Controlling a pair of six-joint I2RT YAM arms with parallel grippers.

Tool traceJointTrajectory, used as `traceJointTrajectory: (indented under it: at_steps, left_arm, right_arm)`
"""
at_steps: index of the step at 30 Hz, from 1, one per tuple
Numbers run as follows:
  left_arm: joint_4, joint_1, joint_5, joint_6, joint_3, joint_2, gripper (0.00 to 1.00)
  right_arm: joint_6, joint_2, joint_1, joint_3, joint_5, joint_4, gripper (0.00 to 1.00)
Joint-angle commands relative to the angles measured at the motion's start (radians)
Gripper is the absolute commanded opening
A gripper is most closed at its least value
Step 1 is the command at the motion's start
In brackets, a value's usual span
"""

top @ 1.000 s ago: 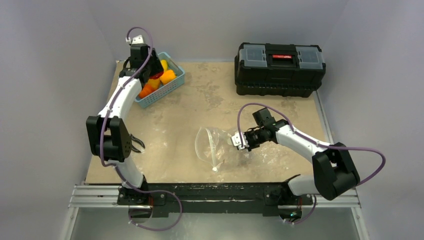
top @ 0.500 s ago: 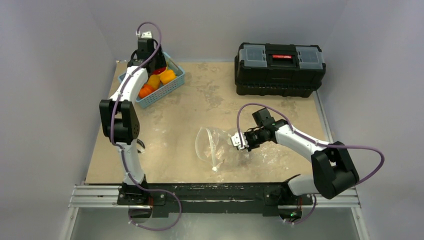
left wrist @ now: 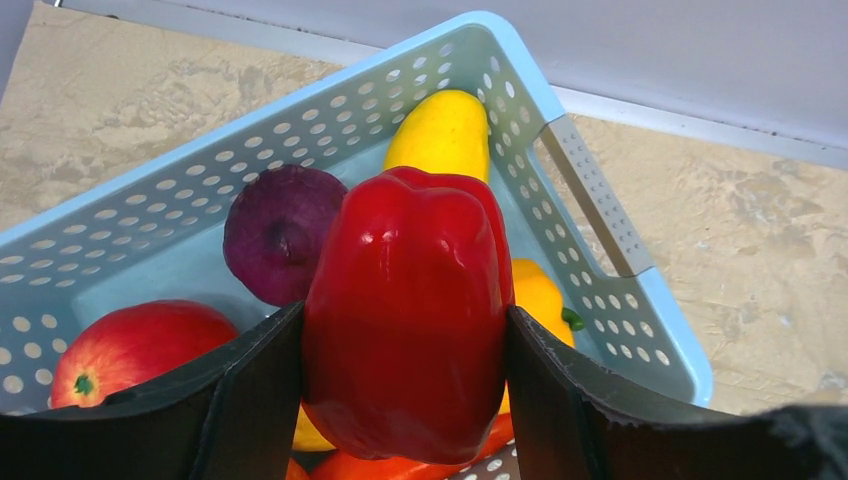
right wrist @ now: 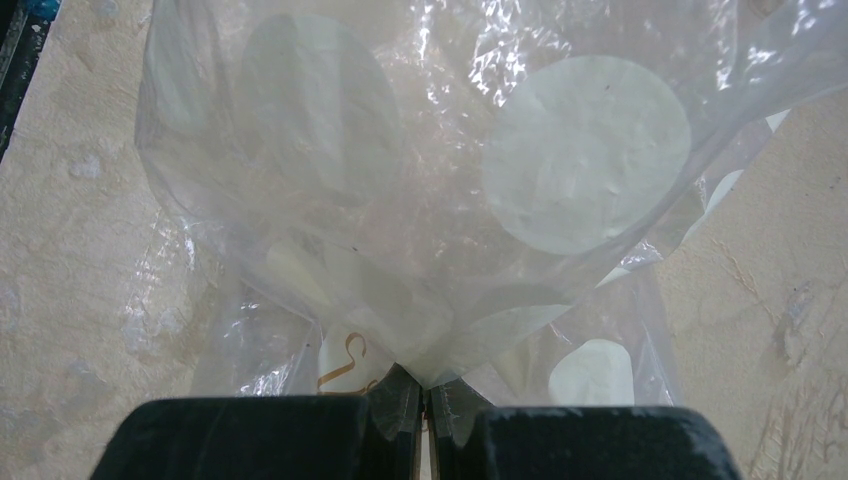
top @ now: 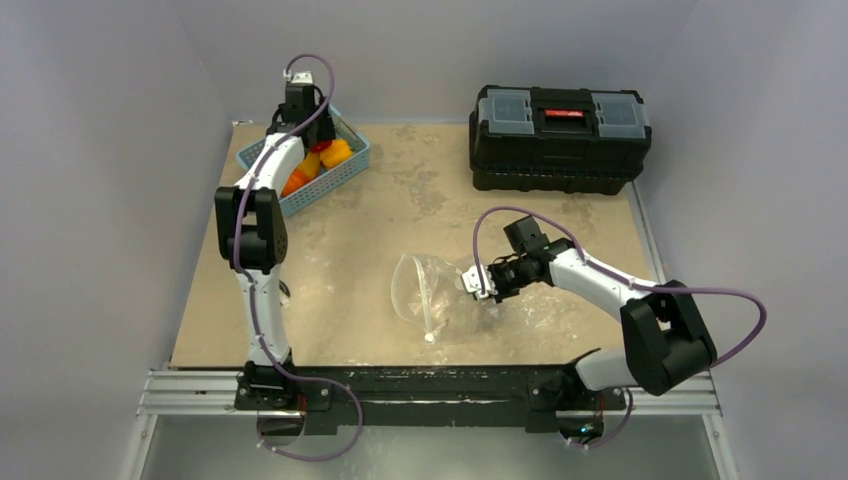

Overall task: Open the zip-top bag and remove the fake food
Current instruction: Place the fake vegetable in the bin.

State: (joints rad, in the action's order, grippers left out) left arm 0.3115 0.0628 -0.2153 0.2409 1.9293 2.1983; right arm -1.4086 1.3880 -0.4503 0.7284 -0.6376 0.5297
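Your L gripper (left wrist: 402, 335) clamps the red pepper (left wrist: 405, 290) over the basket (left wrist: 600, 200), far-left table (top: 400, 180) corner; top cam can't show that grip. R gripper (right wrist: 425, 400) pinches the bag (right wrist: 400, 200).

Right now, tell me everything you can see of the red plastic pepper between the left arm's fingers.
The glossy red plastic bell pepper is lobed, smooth and shiny with bright highlights; no stem shows. It stands upright, clamped on both sides between the left arm's black fingers, over the light-blue perforated plastic basket. Behind it lie a purple onion and a yellow piece; a yellow-orange pepper sits close beside it. Whether its base touches the food below cannot be told.
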Motion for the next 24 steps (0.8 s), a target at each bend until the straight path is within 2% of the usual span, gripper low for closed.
traceJointTrajectory:
  at_steps: [1, 2, 5, 6, 18, 21, 24]
  left_arm:
    - [-0.061, -0.013, -0.023, -0.040, 0.060, 0.027, 0.45]
    - [-0.062, -0.014, -0.022, -0.039, 0.063, 0.033, 0.53]
    - [-0.060, -0.015, -0.036, -0.031, 0.073, 0.045, 0.90]
    - [-0.059, -0.015, -0.044, -0.031, 0.076, 0.047, 0.98]
    - [-0.010, -0.024, 0.029, 0.004, 0.083, -0.021, 1.00]
    - [0.033, -0.024, 0.099, 0.050, 0.055, -0.087, 1.00]
    - [0.040, -0.023, 0.193, 0.093, -0.034, -0.179, 1.00]
  right_arm:
    - [-0.007, 0.008, 0.005, 0.026, -0.004, 0.002, 0.00]
    - [-0.007, 0.009, 0.005, 0.027, -0.004, 0.003, 0.00]
    - [-0.007, 0.012, 0.004, 0.028, -0.002, 0.003, 0.00]
    - [-0.007, 0.013, 0.004, 0.028, -0.002, 0.004, 0.00]
    - [-0.003, 0.018, 0.007, 0.025, 0.010, 0.000, 0.00]
    - [0.002, 0.010, 0.020, 0.023, 0.009, -0.002, 0.00]
    - [0.003, -0.005, 0.040, 0.022, -0.003, -0.001, 0.00]
